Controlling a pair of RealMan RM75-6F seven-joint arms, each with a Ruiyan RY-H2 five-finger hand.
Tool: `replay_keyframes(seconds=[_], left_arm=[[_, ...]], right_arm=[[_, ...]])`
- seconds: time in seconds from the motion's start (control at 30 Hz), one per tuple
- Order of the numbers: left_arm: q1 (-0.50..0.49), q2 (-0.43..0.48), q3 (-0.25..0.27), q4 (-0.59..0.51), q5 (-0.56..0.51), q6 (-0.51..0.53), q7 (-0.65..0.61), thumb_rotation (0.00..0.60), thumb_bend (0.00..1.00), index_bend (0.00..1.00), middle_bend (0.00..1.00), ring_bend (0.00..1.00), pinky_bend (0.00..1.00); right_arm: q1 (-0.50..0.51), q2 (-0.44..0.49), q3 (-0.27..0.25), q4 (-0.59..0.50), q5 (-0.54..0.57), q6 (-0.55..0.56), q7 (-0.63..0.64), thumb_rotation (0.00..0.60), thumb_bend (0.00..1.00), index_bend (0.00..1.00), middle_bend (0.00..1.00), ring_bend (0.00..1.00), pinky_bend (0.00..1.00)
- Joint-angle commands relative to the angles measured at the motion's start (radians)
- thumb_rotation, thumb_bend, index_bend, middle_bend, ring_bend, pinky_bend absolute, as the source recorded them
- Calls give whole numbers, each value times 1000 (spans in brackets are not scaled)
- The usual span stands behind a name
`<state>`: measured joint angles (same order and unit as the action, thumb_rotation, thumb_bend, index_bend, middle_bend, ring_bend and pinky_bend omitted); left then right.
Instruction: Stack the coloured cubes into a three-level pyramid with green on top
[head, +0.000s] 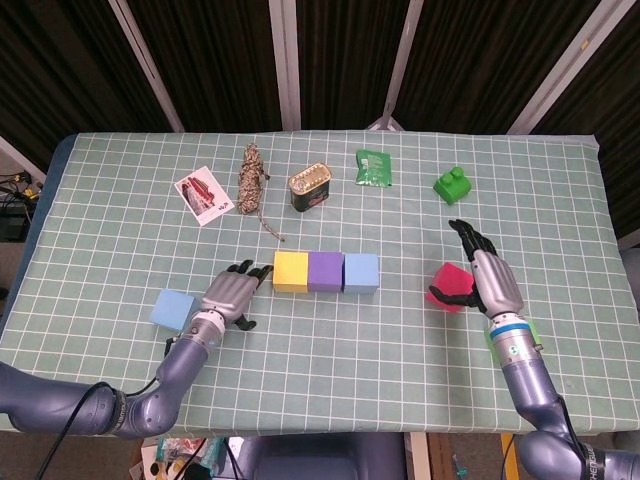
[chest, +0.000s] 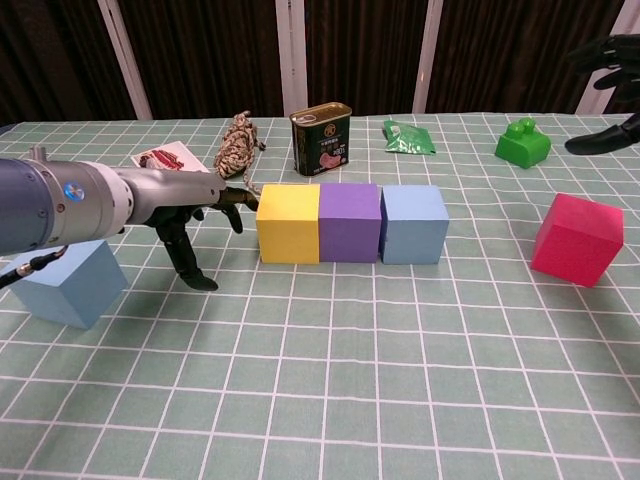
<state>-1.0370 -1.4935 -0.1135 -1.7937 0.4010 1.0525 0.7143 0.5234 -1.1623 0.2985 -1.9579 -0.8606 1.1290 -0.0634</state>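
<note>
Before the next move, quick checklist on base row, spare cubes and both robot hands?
1. Base row tight: yellow cube, purple cube and blue cube sit in line, no gaps seen: ok.
2. Left robot hand empty, fingertips at the yellow cube's left face: ok.
3. Right robot hand open beside the red cube, not gripping: ok.
4. Second blue cube free on the table, left of the row: ok.
5. Green block reachable by the right robot hand: cannot tell.
</note>
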Motion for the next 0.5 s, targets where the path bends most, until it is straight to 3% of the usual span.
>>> replay_keyframes(seconds=[0.03,0.33,0.5], left_arm=[[5,11,1,-10,3,10,-3,600,319,48,162,36,137],[49,94,-5,-85,61,79,-44,600,315,48,160,36,137],[100,154,-12,-145,158,158,-93,600,209,47,139,36,136]], right_arm=[[1,0,-1,1,1,-2,-1,600,251,0,0,0,0],[4,4,-6,9,12,-12,-8,600,251,0,0,0,0],[6,14,-6,15,14,-21,-10,600,251,0,0,0,0]])
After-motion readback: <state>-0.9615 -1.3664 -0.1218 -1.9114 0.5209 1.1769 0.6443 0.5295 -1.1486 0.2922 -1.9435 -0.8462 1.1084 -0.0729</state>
